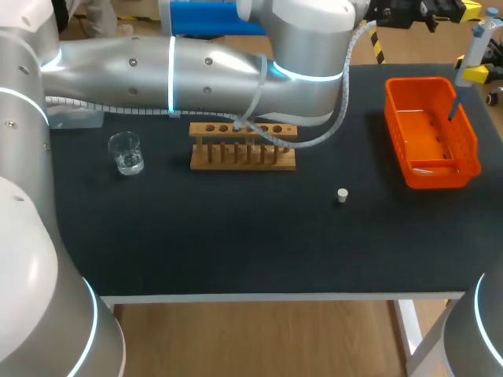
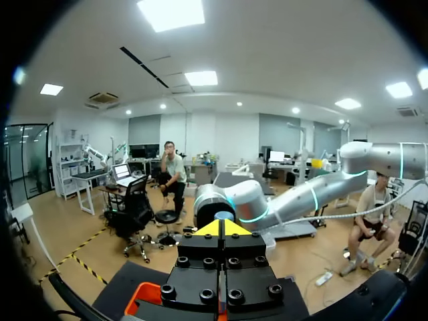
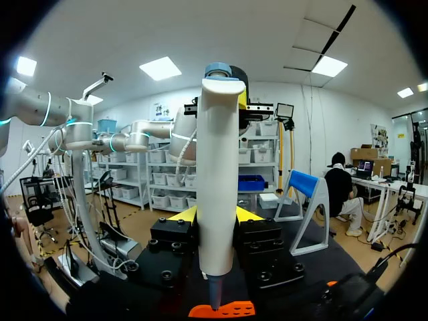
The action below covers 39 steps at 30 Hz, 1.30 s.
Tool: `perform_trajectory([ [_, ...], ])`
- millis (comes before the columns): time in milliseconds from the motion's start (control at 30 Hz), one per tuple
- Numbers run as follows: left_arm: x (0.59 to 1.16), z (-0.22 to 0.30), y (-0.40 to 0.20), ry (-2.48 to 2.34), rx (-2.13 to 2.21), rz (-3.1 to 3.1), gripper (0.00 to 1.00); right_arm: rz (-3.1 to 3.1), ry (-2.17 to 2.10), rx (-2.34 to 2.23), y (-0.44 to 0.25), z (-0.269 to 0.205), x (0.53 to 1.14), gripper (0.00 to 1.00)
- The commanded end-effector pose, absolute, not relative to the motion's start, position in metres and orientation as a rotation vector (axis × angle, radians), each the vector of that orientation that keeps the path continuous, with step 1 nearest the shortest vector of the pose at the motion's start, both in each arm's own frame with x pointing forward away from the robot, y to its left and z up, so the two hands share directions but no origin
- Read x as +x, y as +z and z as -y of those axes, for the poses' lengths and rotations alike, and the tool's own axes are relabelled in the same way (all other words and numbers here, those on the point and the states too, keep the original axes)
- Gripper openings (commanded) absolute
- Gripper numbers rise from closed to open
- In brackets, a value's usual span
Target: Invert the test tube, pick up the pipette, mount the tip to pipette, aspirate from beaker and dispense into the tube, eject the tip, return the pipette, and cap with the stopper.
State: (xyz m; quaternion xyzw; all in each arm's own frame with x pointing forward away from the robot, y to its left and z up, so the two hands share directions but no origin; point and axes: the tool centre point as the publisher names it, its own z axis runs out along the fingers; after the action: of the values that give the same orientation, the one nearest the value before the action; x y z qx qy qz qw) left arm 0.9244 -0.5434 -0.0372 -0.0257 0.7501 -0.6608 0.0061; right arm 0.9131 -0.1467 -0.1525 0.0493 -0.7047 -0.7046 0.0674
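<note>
The right gripper [image 3: 215, 215] was clamped on the pipette [image 3: 217, 154], a yellow tip pressing each side of its white body. The pipette's lower end hung just above the orange basket [image 1: 428, 169]. The left gripper [image 2: 222, 227] hung near the basket's far end, its 2 tips pinched together on nothing. Left of the basket lay the stopper [image 1: 342, 195], farther left the wooden rack [image 1: 236, 161], then the beaker [image 1: 126, 152].

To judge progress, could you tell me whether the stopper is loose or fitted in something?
Loose: the stopper stands alone on the table, right of the rack.
</note>
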Motion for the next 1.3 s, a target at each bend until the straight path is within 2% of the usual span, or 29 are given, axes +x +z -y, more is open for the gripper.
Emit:
perform_trajectory([
  [33, 0.921, 0.536, -0.035, -2.057, -0.095, -2.346, 0.00, 2.123, -2.120, 0.152, -0.152, 0.148, 0.914, 0.00],
  [333, 0.920, 0.517, -0.031, -2.029, -0.109, -2.353, 0.00, 2.123, -2.120, 0.152, -0.152, 0.148, 0.914, 0.00],
  [767, 0.913, 0.442, -0.019, -1.918, -0.011, -2.395, 0.00, 2.123, -2.120, 0.152, -0.152, 0.148, 0.914, 0.00],
  [800, 0.913, 0.437, -0.019, -1.913, -0.019, -2.393, 0.30, 2.123, -2.120, 0.152, -0.152, 0.148, 0.914, 0.00],
  [833, 0.913, 0.433, -0.019, -1.906, -0.029, -2.398, 0.90, 2.123, -2.120, 0.152, -0.152, 0.148, 0.914, 0.00],
  [867, 0.912, 0.429, -0.019, -1.906, -0.028, -2.398, 1.00, 2.123, -2.120, 0.152, -0.152, 0.148, 0.914, 0.00],
  [1300, 0.899, 0.375, -0.034, -1.880, -0.033, -2.361, 1.00, 2.123, -2.120, 0.152, -0.152, 0.148, 0.914, 0.00],
])
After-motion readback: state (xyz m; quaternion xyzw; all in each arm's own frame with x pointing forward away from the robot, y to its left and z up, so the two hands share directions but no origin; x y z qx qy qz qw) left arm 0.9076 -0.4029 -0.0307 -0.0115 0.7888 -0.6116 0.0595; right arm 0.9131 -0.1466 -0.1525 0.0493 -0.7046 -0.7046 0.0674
